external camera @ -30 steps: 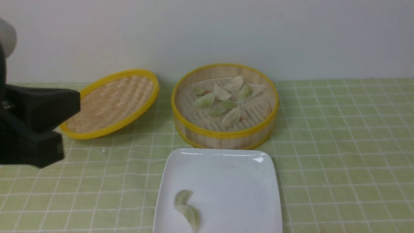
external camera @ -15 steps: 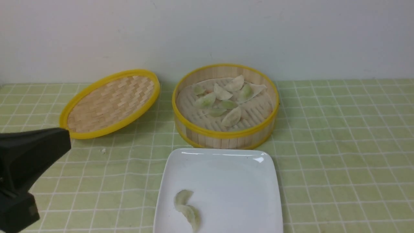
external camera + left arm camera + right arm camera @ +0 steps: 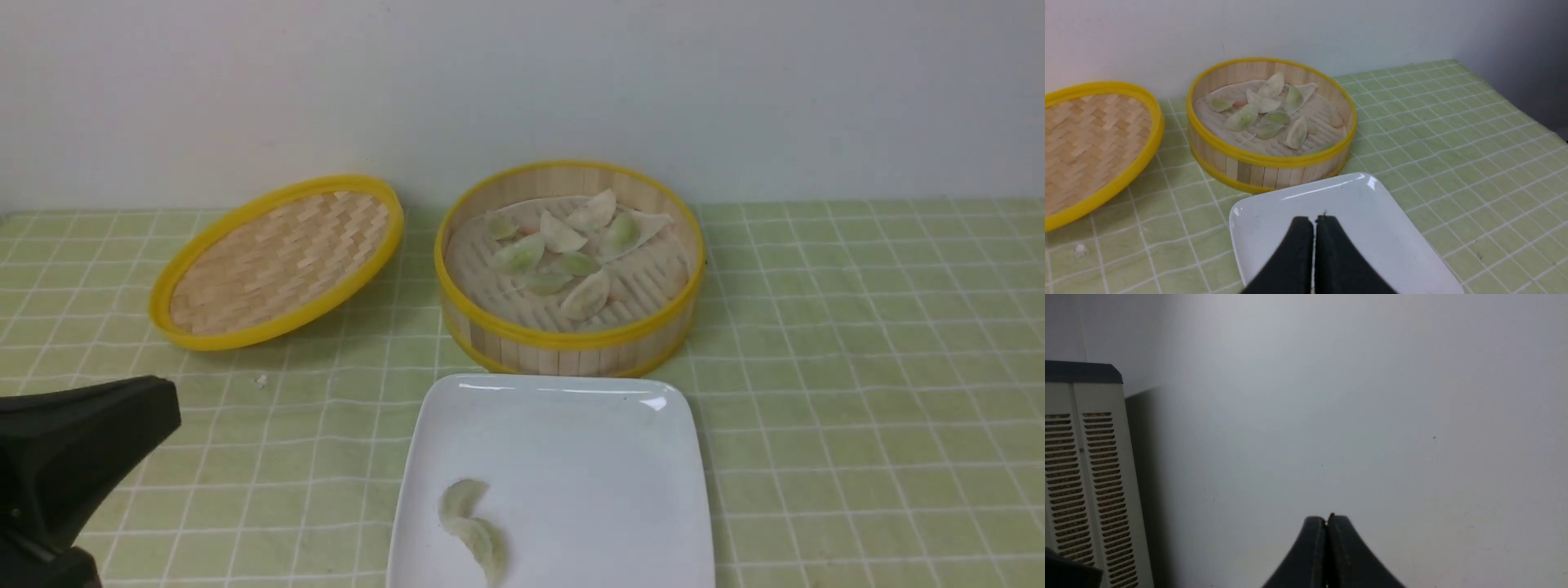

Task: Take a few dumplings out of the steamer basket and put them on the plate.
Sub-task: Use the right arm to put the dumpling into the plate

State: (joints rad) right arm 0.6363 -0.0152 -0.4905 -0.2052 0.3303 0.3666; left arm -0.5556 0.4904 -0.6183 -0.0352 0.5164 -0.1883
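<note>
The steamer basket [image 3: 571,339] stands at the back centre with several dumplings [image 3: 584,296] on its pale liner; it also shows in the left wrist view [image 3: 1265,173]. The white plate [image 3: 604,457] lies in front of it and holds two dumplings [image 3: 473,527] near its front left. My left gripper [image 3: 163,408] is shut and empty, low at the front left, apart from the plate; in its wrist view [image 3: 1314,220] the closed tips show over the plate [image 3: 1380,212]. My right gripper [image 3: 1327,518] is shut, faces a bare wall, and is out of the front view.
The flat woven lid [image 3: 277,261] leans tilted at the back left; it also shows in the left wrist view [image 3: 1090,139]. A green checked cloth [image 3: 857,367] covers the table. A small white crumb [image 3: 260,380] lies near the lid. A louvred cabinet [image 3: 1081,477] stands by the right gripper.
My left gripper has dropped lower and drawn back toward the front left corner of the front view. The dumplings, basket, plate and lid have not moved.
</note>
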